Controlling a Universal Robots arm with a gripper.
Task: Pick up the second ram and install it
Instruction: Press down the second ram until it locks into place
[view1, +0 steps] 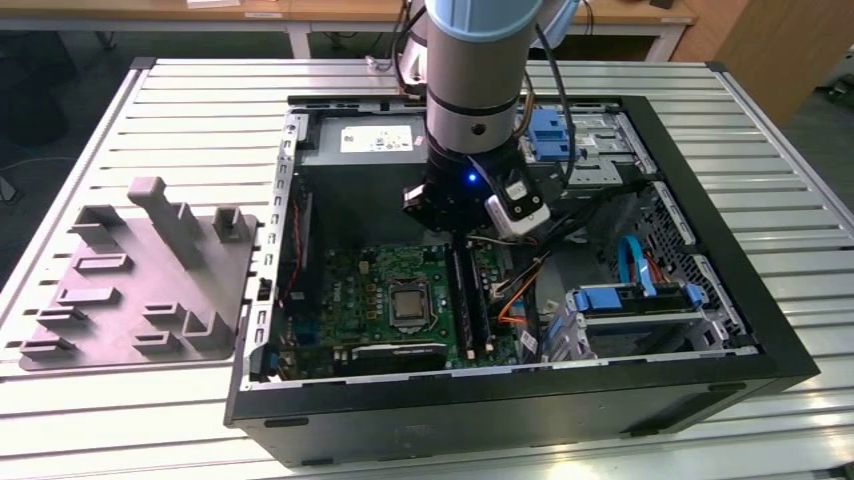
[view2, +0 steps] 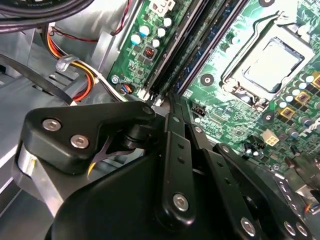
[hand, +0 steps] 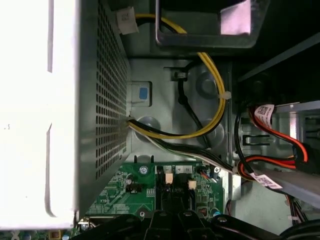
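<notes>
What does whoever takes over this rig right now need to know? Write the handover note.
Tool: low inside the computer case, over the end of the memory slots; gripper shut; whether it holds anything cannot be told.
Second ram: appears to stand in a slot on the motherboard, directly under the tool.
Done: stick carried to the slots, as far as it shows.
Left: full seating is not confirmed from these views.
</notes>
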